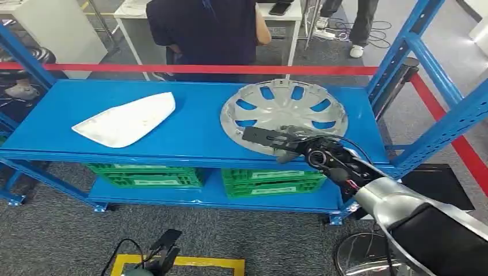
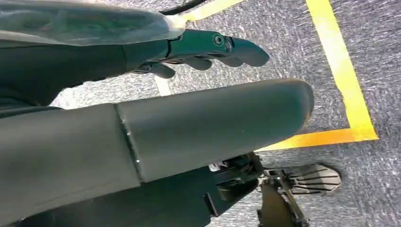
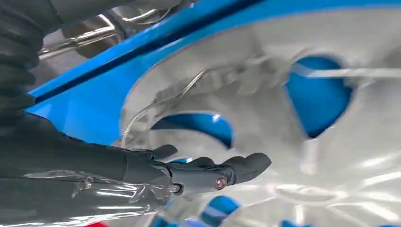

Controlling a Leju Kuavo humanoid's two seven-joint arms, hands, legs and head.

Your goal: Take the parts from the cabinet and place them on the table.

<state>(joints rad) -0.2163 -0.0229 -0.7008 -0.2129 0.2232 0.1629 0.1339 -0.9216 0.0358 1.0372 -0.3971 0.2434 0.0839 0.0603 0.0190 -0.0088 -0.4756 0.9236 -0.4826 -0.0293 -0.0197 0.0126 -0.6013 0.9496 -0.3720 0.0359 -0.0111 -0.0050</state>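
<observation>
Nothing is moved yet: the hubcap [image 1: 283,115] and white panel [image 1: 128,120] lie on the shelf [image 1: 195,138], the right hand [image 1: 288,145] reaches over the hubcap's near rim with fingers spread and empty, and the left hand [image 2: 208,49] hangs loosely curled, holding nothing.

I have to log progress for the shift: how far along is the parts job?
Nothing looks delivered yet. The silver wheel cover and the white panel both lie on the blue shelf. In hand: the right hand reaches over the cover's near rim, fingers extended, no grip visible. The left hand hangs over the floor. Both parts remain.
</observation>
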